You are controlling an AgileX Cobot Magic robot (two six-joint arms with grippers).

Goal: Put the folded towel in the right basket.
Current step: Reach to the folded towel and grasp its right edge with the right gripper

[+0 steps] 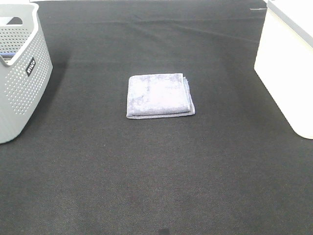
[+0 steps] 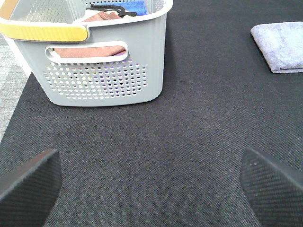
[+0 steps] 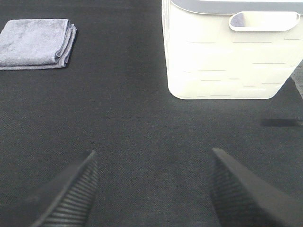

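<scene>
A dark, almost black woven cloth is covering the whole table (image 1: 146,186). In the high view some faint creases are running across it near the top of the frame. The folded towel (image 1: 159,95) is lying flat on this cloth, a little above the centre of the frame, and its layered edges are showing along its right and lower sides. It is lying well apart from both baskets. The right basket (image 1: 286,68), cream-white with a light grey rim, is standing at the right edge of the frame, and only a part of it is showing. At the left edge the grey basket (image 1: 19,83) with many small holes is standing, carrying a black label (image 1: 30,66) on its side.

In the left wrist view the left claw (image 2: 151,187) is hanging over bare cloth with its two dark ribbed fingers (image 2: 28,189) spread wide, holding nothing. The grey basket is standing ahead of it, with a yellow strip (image 2: 45,30) on its rim and a brownish cloth (image 2: 90,49) and a blue cloth (image 2: 132,5) lying inside. Past the table edge beside this basket, a pale striped surface (image 2: 12,80) is showing. The right claw (image 3: 154,189) is partly open over bare cloth, gripping nothing, with the right basket standing ahead of it.
</scene>
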